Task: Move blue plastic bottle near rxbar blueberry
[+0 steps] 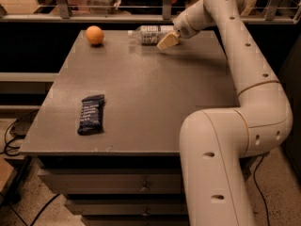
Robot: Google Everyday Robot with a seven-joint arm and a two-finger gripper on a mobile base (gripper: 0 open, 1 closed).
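Note:
The blue plastic bottle (149, 34) lies on its side at the far edge of the grey table (155, 93), white cap pointing left. My gripper (168, 40) is at the bottle's right end, touching or just beside it, with the arm reaching in from the right. The rxbar blueberry (91, 114), a dark navy wrapper, lies flat near the table's front left, far from the bottle and the gripper.
An orange (94, 35) sits at the far left of the table, left of the bottle. A railing and dark shelving run behind the table. Drawers are under the tabletop. My arm's lower links stand at the front right.

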